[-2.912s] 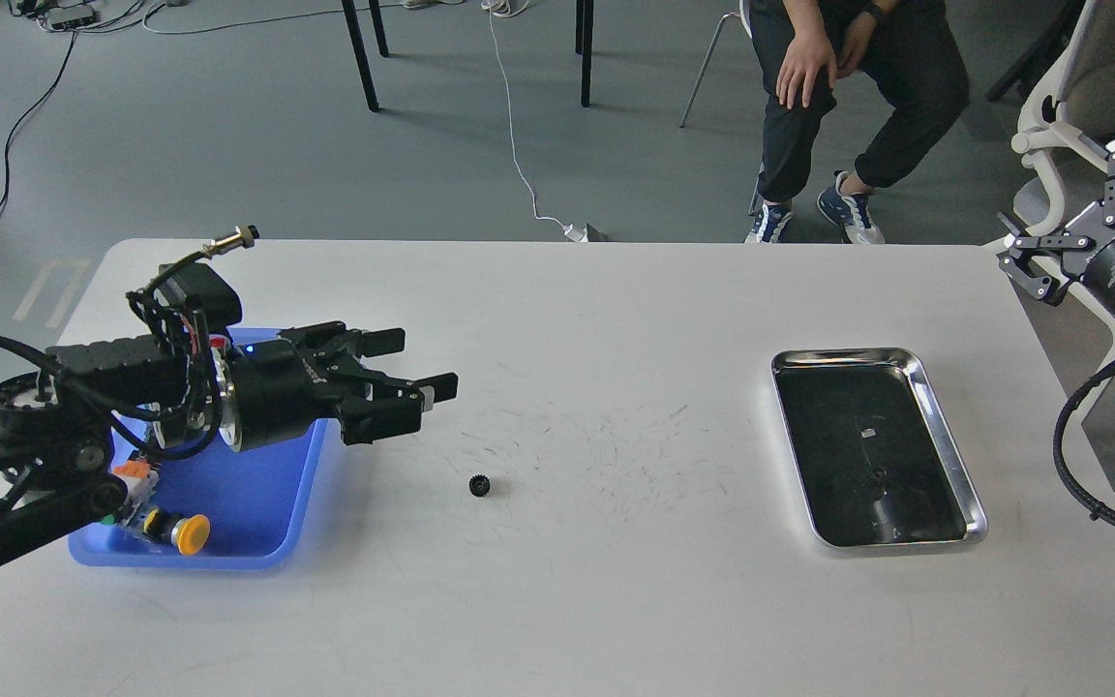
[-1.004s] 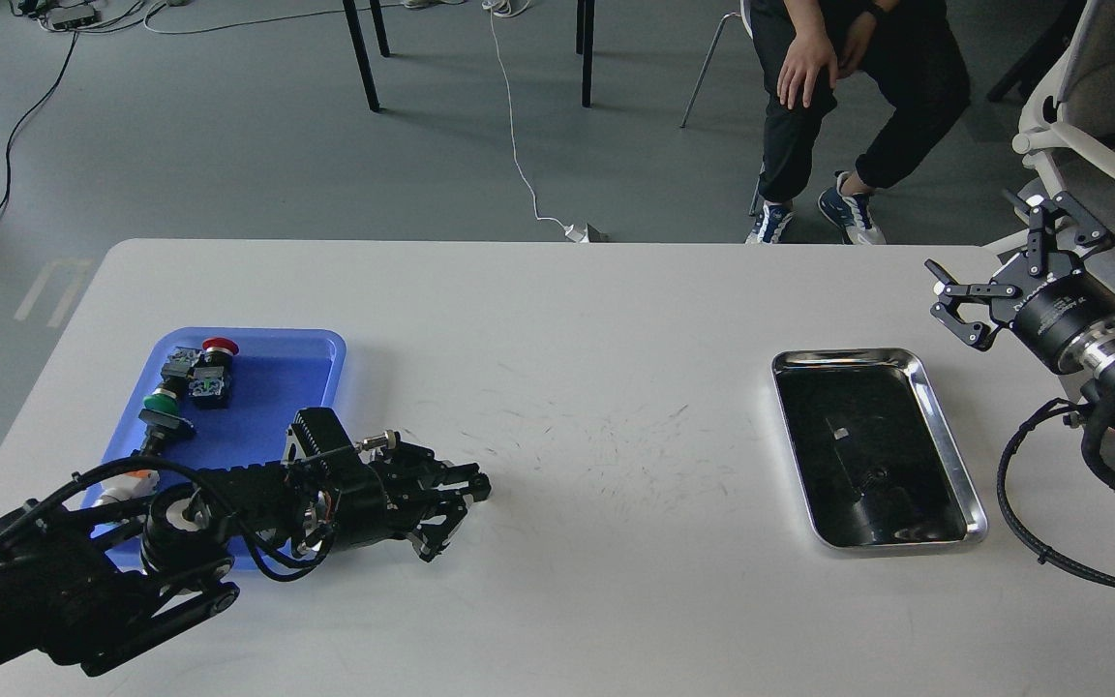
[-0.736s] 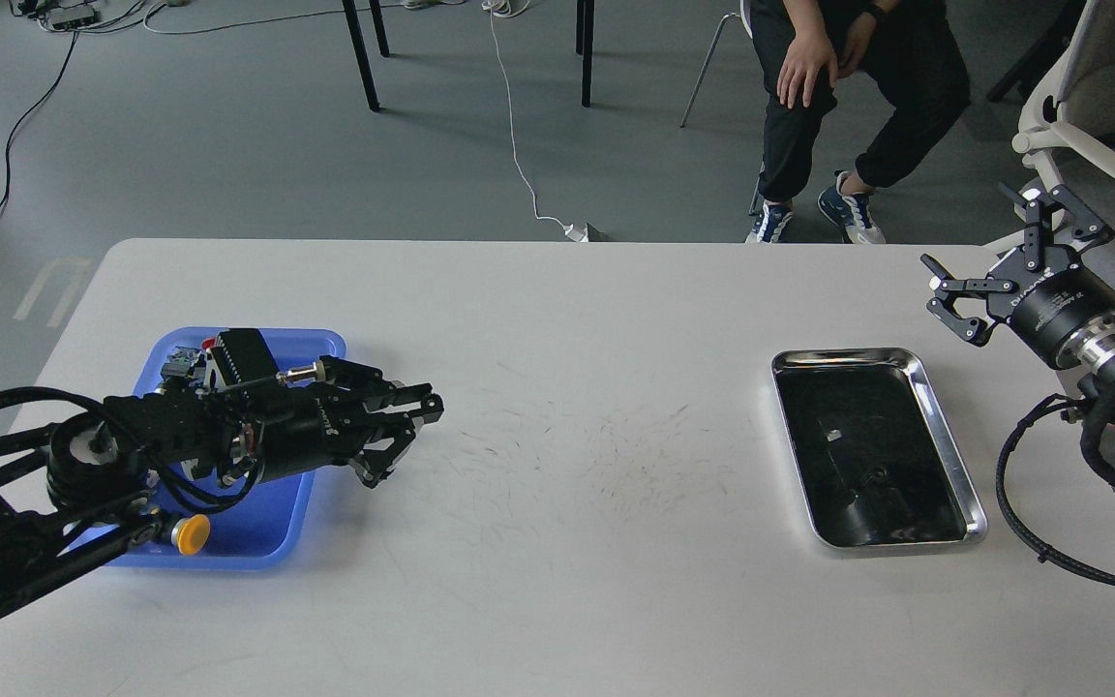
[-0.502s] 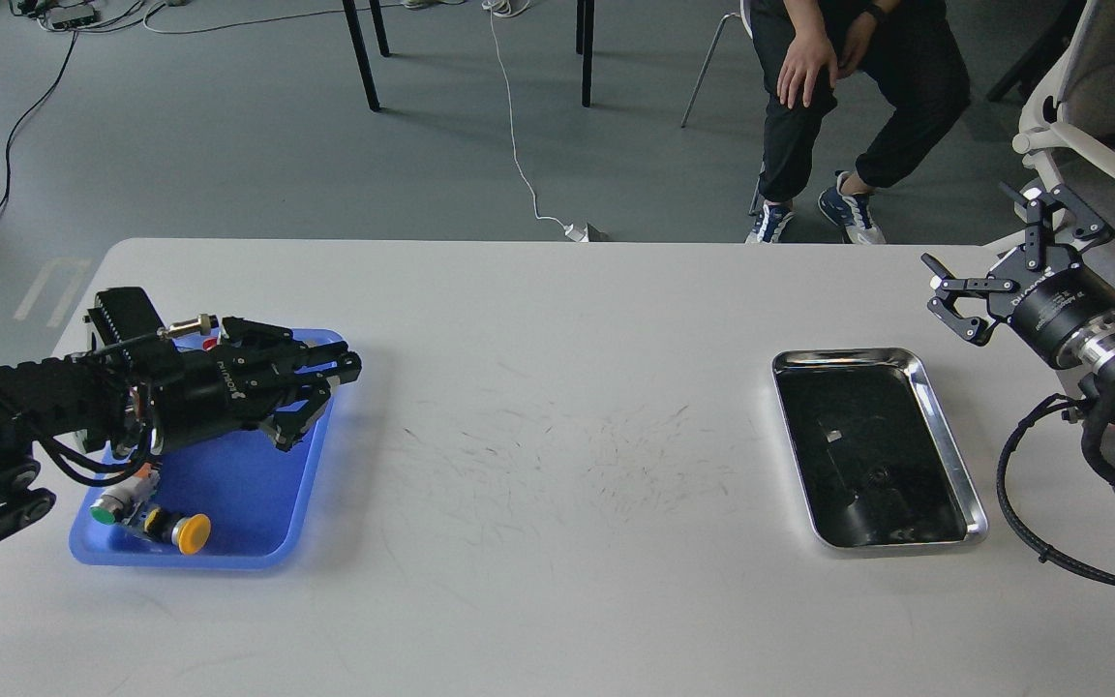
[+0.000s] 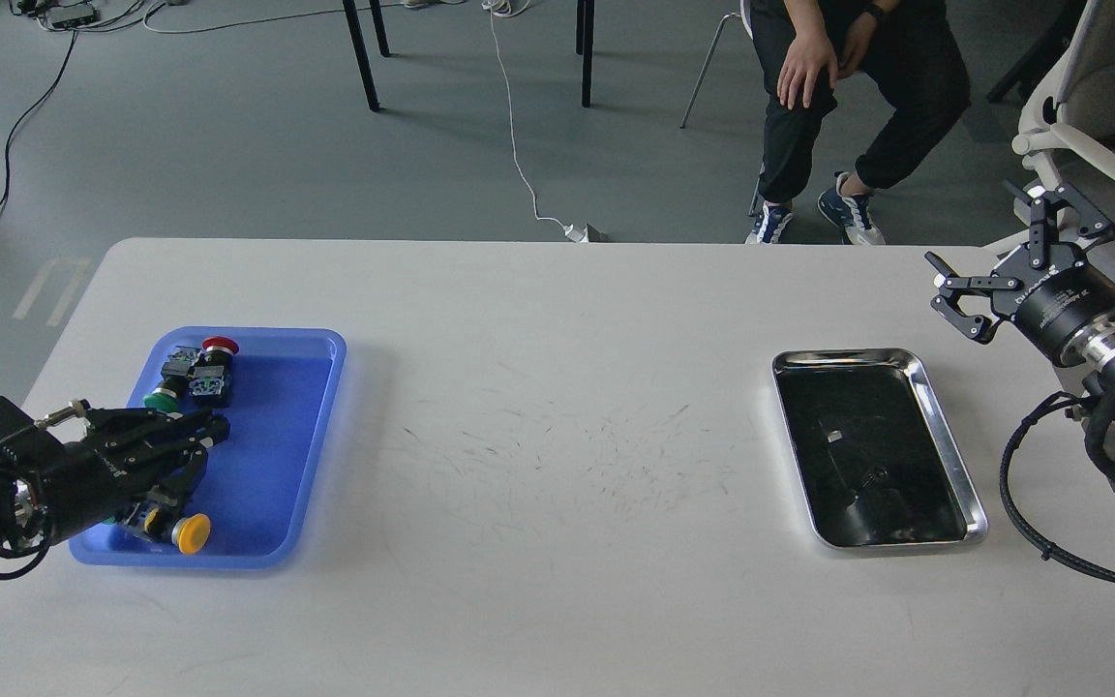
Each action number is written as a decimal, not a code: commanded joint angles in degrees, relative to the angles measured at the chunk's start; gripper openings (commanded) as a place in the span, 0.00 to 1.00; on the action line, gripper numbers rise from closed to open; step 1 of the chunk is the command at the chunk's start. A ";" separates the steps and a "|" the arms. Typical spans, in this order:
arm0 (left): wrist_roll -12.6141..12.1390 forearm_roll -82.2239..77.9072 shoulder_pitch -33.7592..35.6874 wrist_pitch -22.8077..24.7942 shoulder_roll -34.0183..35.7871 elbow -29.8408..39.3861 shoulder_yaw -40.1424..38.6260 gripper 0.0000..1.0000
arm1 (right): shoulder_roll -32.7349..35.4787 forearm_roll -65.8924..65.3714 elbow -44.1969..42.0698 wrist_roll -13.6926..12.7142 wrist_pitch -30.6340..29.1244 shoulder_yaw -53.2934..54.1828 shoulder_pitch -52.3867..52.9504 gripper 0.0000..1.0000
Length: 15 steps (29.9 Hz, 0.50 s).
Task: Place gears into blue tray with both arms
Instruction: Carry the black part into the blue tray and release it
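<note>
The blue tray (image 5: 272, 436) lies at the table's left. My left gripper (image 5: 201, 447) reaches in from the left edge and hovers low over the tray's left half, above the switches. It is dark and its two fingers cannot be told apart. No gear shows anywhere on the table or on the tray's bare blue floor; any gear is hidden. My right gripper (image 5: 976, 227) stands open and empty beyond the table's far right corner, well above and behind the silver tray.
Push-button switches with red (image 5: 219, 346), green (image 5: 161, 398) and yellow (image 5: 193, 532) caps lie in the blue tray. A shiny silver tray (image 5: 947, 431) sits at the right. A seated person (image 5: 838, 87) and a white chair (image 5: 1090, 126) are beyond the table.
My left gripper came down on the gear at the table's middle. It then swept back left over the blue tray to the tray's left side. The gear is gone from the table. The right gripper moved a little to the left.
</note>
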State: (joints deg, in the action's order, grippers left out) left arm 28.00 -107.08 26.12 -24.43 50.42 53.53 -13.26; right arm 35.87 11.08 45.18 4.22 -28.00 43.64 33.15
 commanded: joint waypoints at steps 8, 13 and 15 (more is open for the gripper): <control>0.00 0.38 -0.11 0.08 -2.08 -0.26 0.08 0.18 | -0.10 -0.01 0.00 -0.01 0.00 0.04 0.07 0.96; 0.00 0.38 -0.11 0.08 -3.13 -0.26 0.17 0.21 | -0.10 -0.01 0.00 -0.01 0.00 0.04 0.07 0.96; 0.00 0.38 -0.20 0.17 -3.57 -0.35 0.17 0.22 | -0.10 -0.01 0.00 -0.01 0.00 -0.05 0.07 0.96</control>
State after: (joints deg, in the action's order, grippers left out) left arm 28.00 -106.70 26.02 -24.33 47.46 53.25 -13.14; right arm 35.78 11.07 45.18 4.22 -28.00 43.62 33.22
